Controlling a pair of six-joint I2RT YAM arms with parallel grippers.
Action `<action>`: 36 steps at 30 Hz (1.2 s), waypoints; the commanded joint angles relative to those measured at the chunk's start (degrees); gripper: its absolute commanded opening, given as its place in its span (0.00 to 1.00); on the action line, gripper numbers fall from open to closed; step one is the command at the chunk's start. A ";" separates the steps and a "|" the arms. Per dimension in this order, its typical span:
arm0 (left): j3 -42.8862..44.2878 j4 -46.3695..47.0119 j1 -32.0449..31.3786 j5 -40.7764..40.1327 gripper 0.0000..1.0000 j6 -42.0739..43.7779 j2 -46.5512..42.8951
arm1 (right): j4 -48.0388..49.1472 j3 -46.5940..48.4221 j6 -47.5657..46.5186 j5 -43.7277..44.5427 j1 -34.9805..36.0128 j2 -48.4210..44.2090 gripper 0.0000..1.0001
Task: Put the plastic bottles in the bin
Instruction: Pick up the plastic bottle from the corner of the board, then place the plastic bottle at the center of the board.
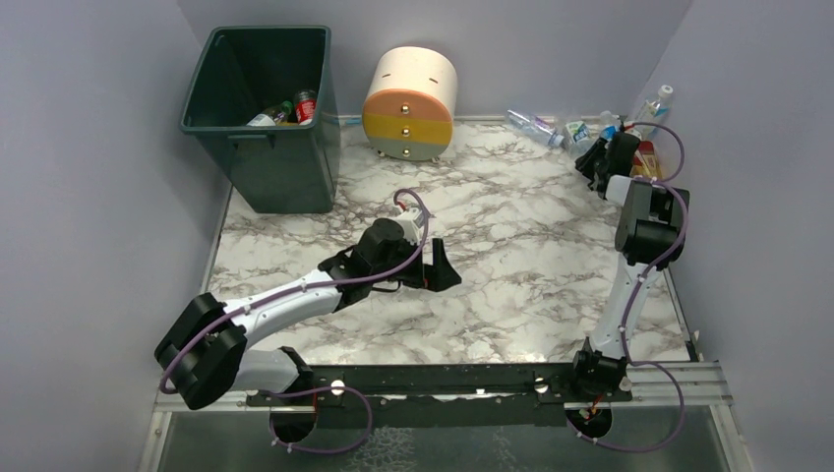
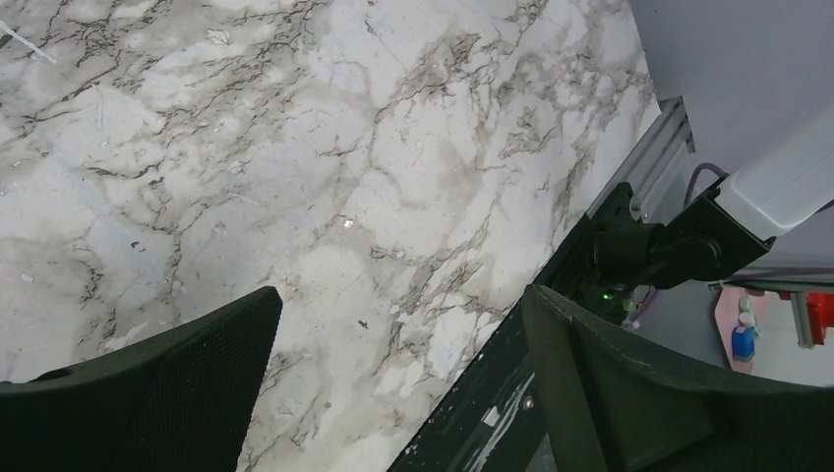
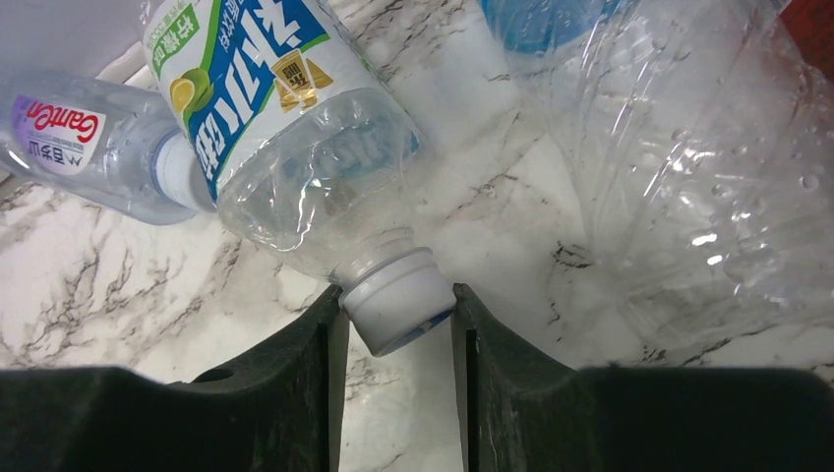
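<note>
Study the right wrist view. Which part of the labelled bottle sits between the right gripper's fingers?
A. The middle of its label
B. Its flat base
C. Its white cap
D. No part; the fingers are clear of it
C: the right gripper is shut on the white cap of the bottle, one finger pressed to each side of it.

The top edge crops the bottle (image 3: 295, 147) in my right tool (image 3: 396, 307); the bin (image 1: 285, 172) wall partly hides its bottles (image 1: 285, 110).
</note>
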 commanded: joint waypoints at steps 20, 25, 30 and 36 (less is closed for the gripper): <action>-4.28 -1.17 -0.47 -1.75 0.99 -1.41 -11.94 | 1.99 -27.61 2.27 2.79 7.45 -33.66 0.29; -4.21 -2.84 -0.41 -2.66 0.99 -1.07 -13.07 | 0.44 -34.87 2.64 0.99 8.62 -43.90 0.30; -3.52 -4.73 -0.46 -4.14 0.99 -1.60 -14.15 | -1.74 -40.62 3.53 -2.29 10.52 -52.22 0.31; -1.96 -7.18 -0.43 -5.77 0.99 -1.70 -15.34 | -4.12 -45.45 6.17 -7.18 13.66 -58.95 0.32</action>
